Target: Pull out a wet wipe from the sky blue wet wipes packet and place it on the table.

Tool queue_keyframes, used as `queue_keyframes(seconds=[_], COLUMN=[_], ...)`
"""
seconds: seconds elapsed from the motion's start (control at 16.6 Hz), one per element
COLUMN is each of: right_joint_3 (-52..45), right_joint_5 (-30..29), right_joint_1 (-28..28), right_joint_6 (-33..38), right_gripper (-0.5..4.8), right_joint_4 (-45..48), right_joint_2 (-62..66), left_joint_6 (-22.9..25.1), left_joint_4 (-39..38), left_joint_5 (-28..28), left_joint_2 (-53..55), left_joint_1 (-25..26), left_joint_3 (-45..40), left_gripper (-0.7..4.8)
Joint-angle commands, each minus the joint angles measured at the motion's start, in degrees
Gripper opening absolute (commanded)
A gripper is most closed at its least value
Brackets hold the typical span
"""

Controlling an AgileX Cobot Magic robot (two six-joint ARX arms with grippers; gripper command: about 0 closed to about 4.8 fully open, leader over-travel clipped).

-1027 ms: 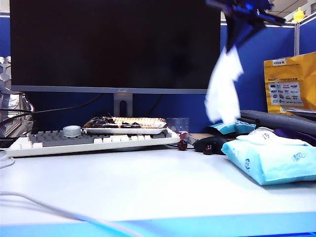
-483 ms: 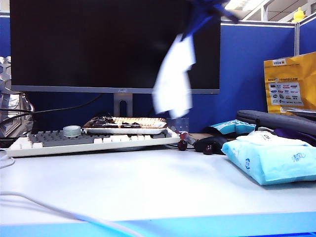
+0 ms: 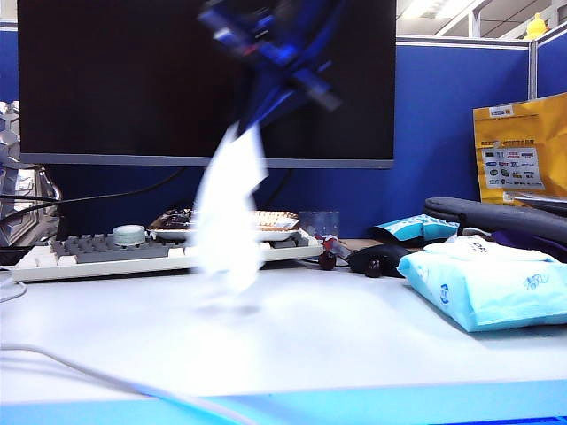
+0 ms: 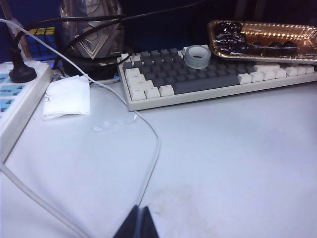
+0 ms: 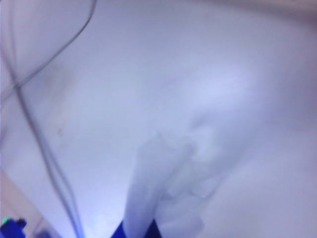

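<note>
Right gripper, clamped on the wet wipe, has swung from upper right to centre-left, well clear of the sky blue wet wipes packet. Wipe now dangles just above the table, ready for lowering. Left gripper sits closed well away from the keyboard.

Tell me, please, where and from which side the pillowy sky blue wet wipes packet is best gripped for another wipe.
Probably from above, at the white flap on top of the pillowy sky blue wet wipes packet: it lies flat on the white-grey table, flap upward. The right end effector, shut on the thin white wet wipe, hangs over mid-table; the left end effector sits shut, low over the table.
</note>
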Motion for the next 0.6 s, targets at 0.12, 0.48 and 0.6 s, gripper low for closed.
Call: queue_keyframes(seconds=[0.12, 0.48, 0.6], right_joint_3=[0.26, 0.26, 0.28], right_joint_5=[0.0, -0.07, 0.04], right_joint_1=[4.26, 4.81, 4.79], right_joint_6=[-0.07, -0.04, -0.04], right_gripper=[-0.05, 2.0, 2.12], right_joint_4=[0.81, -1.09, -1.73], right_joint_2=[3.39, 4.04, 4.02], left_joint_6=[-0.17, -0.17, -0.17], left_joint_4=[-0.76, -0.76, -0.76], left_joint_5=[0.02, 0.02, 0.02], left_joint_2=[-0.17, -0.17, -0.17], left_joint_1=[0.02, 0.02, 0.02], left_joint_3=[-0.02, -0.02, -0.02], left_gripper=[-0.04, -0.03, -0.04])
